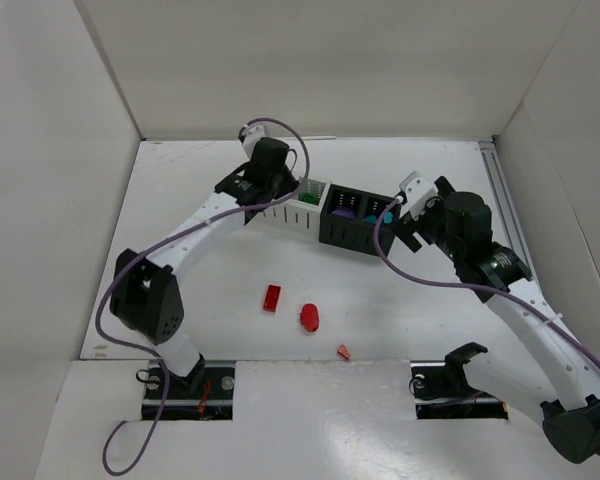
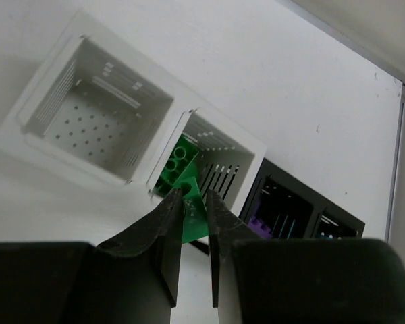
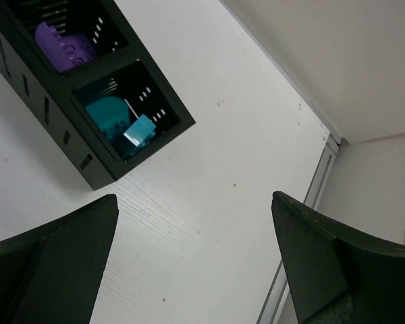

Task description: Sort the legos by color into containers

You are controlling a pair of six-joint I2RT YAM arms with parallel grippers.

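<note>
The left arm stretches from its base toward 1 o'clock. Its left hand [image 2: 192, 197] tips down over the second white cup [image 2: 251, 150], clenched on a green piece [image 2: 197, 219]. A green brick [image 2: 175, 164] lies inside that cup. The right arm doubles back at the elbow and reaches toward 11 o'clock. The right hand [image 3: 194, 202] is spread wide, grasping nothing, just beside the end black cup [image 3: 158, 128] holding teal pieces [image 3: 111, 118]. At 6 o'clock from the cups, a red brick [image 1: 271, 298], red oval [image 1: 310, 317] and red chip [image 1: 344, 352] lie on the bench [image 1: 430, 320].
</note>
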